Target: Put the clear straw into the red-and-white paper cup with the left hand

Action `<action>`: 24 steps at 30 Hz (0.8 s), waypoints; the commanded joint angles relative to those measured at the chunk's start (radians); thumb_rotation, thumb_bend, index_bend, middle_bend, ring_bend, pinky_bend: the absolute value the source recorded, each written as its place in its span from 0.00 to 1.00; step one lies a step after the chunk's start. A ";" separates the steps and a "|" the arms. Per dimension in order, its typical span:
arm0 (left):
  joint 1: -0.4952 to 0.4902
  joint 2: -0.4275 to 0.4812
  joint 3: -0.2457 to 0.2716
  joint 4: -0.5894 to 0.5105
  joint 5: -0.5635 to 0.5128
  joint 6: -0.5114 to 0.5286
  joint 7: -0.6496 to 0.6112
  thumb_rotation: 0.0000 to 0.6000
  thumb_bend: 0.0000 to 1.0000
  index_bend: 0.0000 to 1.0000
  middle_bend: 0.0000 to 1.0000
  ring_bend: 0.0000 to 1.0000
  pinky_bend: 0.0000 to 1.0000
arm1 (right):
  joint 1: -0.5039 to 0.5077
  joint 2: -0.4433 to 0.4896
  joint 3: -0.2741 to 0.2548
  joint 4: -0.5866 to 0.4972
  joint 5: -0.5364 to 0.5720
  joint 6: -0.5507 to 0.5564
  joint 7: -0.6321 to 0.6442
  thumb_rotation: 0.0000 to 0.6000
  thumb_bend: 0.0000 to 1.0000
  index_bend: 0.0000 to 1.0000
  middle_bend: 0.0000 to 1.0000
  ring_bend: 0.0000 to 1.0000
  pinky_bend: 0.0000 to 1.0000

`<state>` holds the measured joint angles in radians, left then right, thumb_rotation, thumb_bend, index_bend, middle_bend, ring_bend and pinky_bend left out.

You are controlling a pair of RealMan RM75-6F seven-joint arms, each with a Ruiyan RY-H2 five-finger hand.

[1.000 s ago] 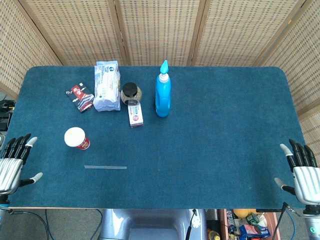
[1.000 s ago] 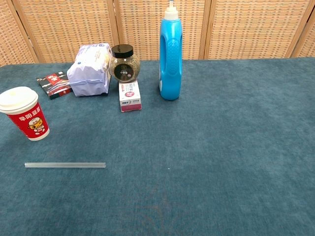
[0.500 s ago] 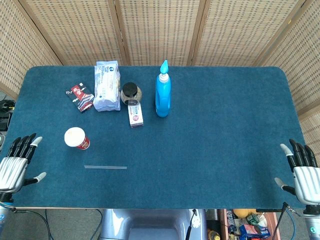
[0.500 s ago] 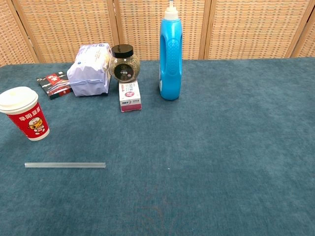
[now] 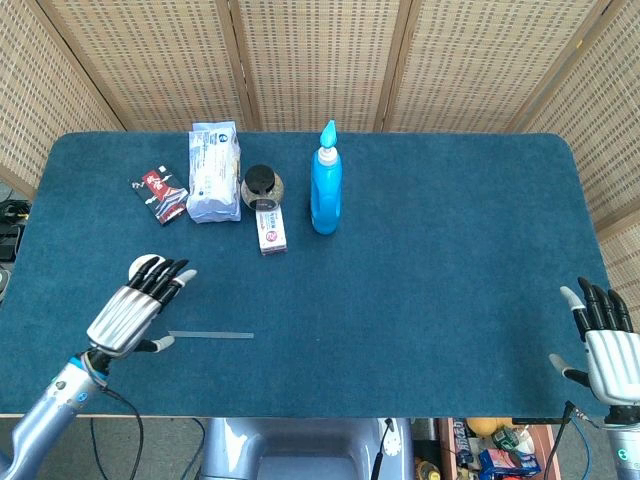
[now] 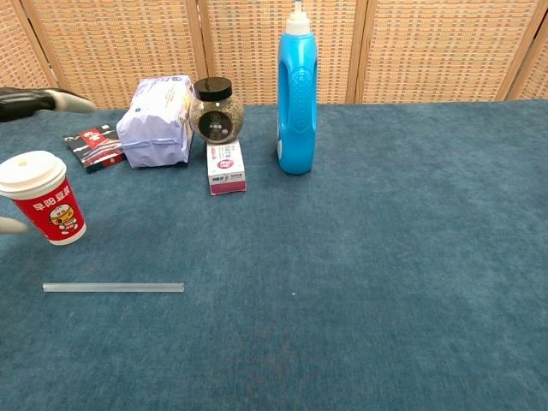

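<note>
The clear straw (image 5: 211, 335) (image 6: 114, 288) lies flat on the blue table cloth, near the front left. The red-and-white paper cup (image 6: 41, 198) with a white lid stands upright just behind it; in the head view my left hand covers most of the cup (image 5: 143, 264). My left hand (image 5: 135, 306) hovers over the table with fingers spread, holding nothing, its thumb close to the straw's left end. Only its fingertips (image 6: 34, 102) show at the chest view's left edge. My right hand (image 5: 604, 345) stays open at the table's front right corner, empty.
At the back middle stands a blue bottle (image 5: 325, 183), and to its left a dark-lidded jar (image 5: 262, 186), a small pink-and-white box (image 5: 271, 229), a pale blue pouch (image 5: 213, 172) and a red-and-black packet (image 5: 158, 192). Wicker screens close off the back.
My left hand has swung in from the table's left edge to above the cup and the straw's left end. Straw, cup and right hand have not moved.
</note>
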<state>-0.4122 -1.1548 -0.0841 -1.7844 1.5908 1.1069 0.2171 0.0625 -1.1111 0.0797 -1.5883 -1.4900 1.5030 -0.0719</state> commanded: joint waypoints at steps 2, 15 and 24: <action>-0.084 -0.070 -0.034 -0.026 -0.098 -0.113 0.098 1.00 0.08 0.24 0.00 0.00 0.00 | 0.001 0.000 0.004 0.004 0.009 -0.003 0.005 1.00 0.00 0.00 0.00 0.00 0.00; -0.135 -0.279 -0.015 0.062 -0.351 -0.157 0.272 1.00 0.22 0.37 0.00 0.00 0.00 | 0.005 0.005 0.000 0.011 0.010 -0.018 0.035 1.00 0.00 0.00 0.00 0.00 0.00; -0.153 -0.338 0.005 0.114 -0.381 -0.158 0.287 1.00 0.27 0.39 0.00 0.00 0.00 | 0.006 0.008 0.000 0.013 0.013 -0.023 0.047 1.00 0.00 0.00 0.00 0.00 0.00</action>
<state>-0.5602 -1.4821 -0.0838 -1.6758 1.2229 0.9505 0.4908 0.0678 -1.1028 0.0808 -1.5759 -1.4766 1.4823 -0.0255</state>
